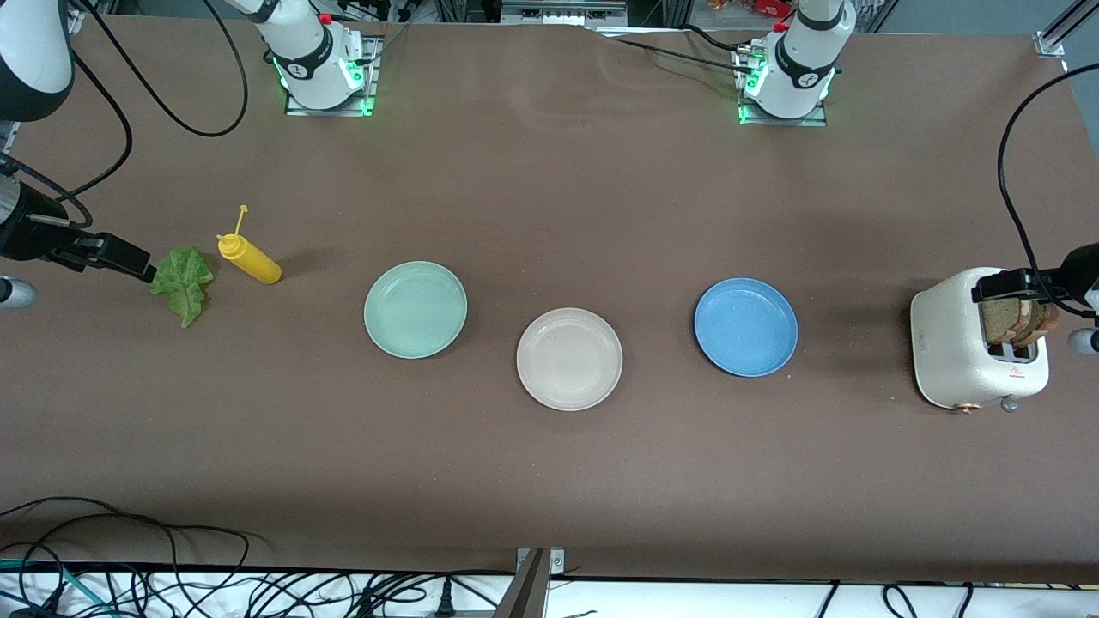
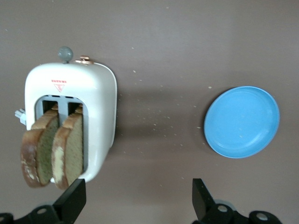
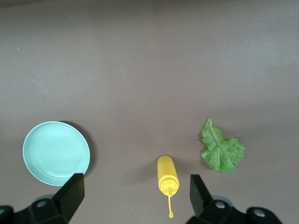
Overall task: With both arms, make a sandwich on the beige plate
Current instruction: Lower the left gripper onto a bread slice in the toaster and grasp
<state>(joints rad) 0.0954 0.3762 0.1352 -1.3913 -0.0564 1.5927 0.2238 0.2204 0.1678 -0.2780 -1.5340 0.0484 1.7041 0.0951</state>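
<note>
Risk: bread slices may snag in toaster slots | left pincer released above toaster, right pincer released over bench by lettuce | beige plate bare, mint plate at its ten o'clock invites misplacement

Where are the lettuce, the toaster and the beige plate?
lettuce [image 1: 183, 283], front view, middle of the leaf.
toaster [image 1: 962, 348], front view, its white side.
beige plate [image 1: 569, 359], front view, bare middle of the plate.

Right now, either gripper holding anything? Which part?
Nothing held. Left gripper is open over the toaster with the bread slices; right gripper is open above the table beside the lettuce leaf.
</note>
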